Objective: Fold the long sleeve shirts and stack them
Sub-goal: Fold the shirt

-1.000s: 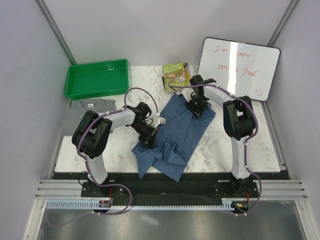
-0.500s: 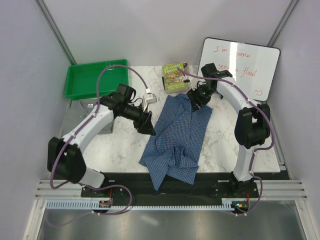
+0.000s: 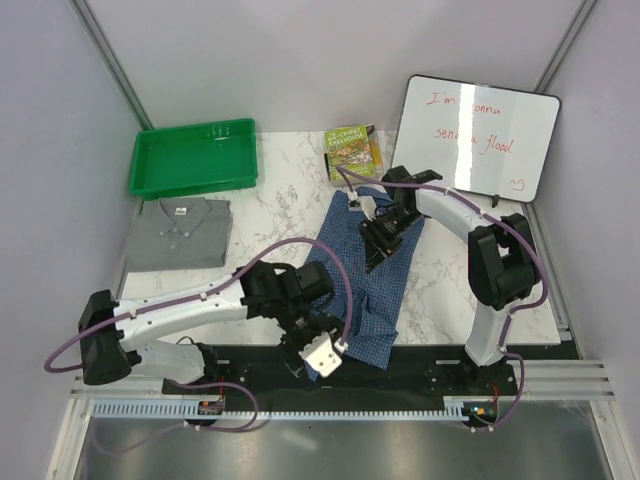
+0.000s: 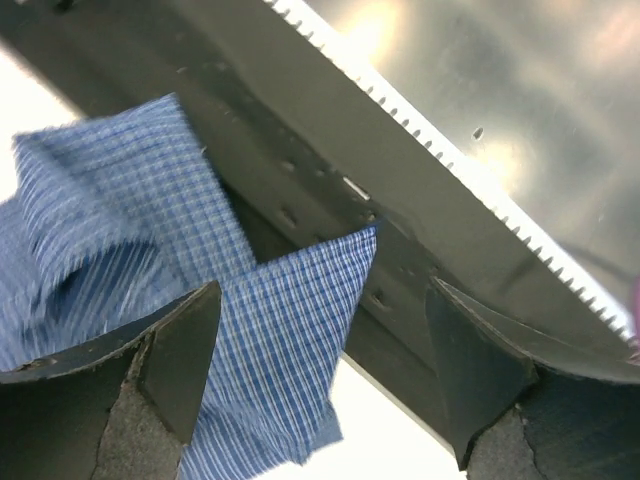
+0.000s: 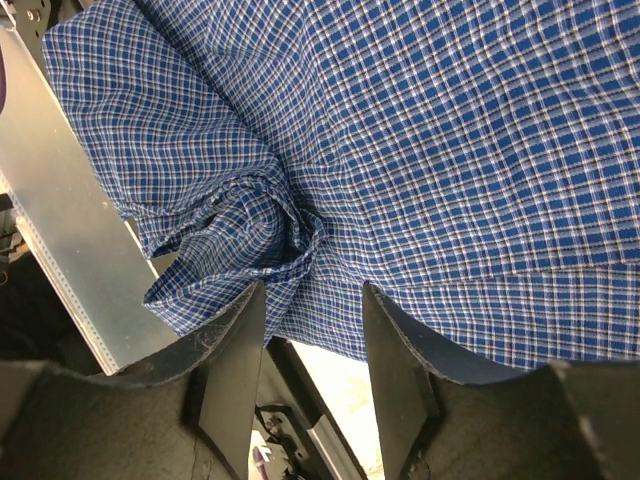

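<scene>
Black and spread wide, your left pincer [image 4: 320, 290] holds nothing. Past its gap, one corner of the blue checked button-up cloth shirt [image 4: 270, 340] overlaps the dark metal rail [image 4: 330, 250] at the near edge of the white marbled desk [image 3: 440, 290].

Your right pincer [image 5: 310, 290] is half open and empty above a twisted bunch of that blue shirt's cloth, which swirls into tight creases below the fingertips. From above, this pincer [image 3: 378, 240] sits over the upper middle of the shirt [image 3: 370, 290], which lies stretched from the desk's centre down to its near edge.

Further left, the plain grey collared cloth shirt [image 3: 180, 232] lies folded flat at the desk's left side, just in front of the green plastic tray [image 3: 192, 157]. At the back stand a small colourful book [image 3: 352, 152] and, to its right, a white board with red handwriting [image 3: 478, 137].
</scene>
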You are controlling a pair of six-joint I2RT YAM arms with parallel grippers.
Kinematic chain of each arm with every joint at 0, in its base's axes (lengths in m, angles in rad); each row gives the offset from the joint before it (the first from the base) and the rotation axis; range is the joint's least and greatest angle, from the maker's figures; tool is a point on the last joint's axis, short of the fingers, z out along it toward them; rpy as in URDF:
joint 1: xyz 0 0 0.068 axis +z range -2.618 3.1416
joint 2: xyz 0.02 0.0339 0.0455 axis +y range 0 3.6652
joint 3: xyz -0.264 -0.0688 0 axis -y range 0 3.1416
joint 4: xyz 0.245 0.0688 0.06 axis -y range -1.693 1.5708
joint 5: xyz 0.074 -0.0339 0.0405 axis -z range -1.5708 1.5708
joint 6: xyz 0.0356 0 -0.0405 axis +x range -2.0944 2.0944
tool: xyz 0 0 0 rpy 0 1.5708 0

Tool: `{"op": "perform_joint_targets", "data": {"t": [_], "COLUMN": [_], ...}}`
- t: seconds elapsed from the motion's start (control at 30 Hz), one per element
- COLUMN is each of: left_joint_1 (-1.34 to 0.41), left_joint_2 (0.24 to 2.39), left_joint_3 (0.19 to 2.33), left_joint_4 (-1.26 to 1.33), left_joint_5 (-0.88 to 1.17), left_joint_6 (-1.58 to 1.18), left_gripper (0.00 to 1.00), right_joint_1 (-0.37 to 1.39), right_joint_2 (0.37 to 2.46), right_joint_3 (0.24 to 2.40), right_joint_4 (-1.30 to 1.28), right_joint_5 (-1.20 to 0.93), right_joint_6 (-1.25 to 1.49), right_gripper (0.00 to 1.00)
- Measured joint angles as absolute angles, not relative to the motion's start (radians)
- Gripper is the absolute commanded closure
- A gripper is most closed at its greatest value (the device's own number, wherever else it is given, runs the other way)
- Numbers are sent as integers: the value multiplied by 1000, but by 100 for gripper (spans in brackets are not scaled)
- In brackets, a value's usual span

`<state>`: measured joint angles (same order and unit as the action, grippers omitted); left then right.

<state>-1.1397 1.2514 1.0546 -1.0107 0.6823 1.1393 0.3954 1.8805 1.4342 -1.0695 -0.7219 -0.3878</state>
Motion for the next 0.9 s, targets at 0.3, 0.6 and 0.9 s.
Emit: {"op": "perform_joint_targets", "data": {"t": [0.3, 0.6, 0.9], "left_joint_1": [-1224, -1206, -1041], "left_joint_2": [1432, 1533, 1538], "left_joint_3": [1037, 1021, 1073], "left_joint_4": [-921, -875, -884], "left_joint_5": [566, 428, 389], "left_joint_6": [1262, 1364, 1415], "left_gripper": [25, 69, 96], "right_joint_1": [386, 381, 357], "right_joint_2": [1753, 1747, 1747], "right_joint_3": [1327, 1298, 1298], "right_joint_4": [-1080, -1077, -1077], "right_joint_5": [-707, -707, -702], "right_joint_6": [-414, -435, -449], "right_gripper": [45, 46, 46]}}
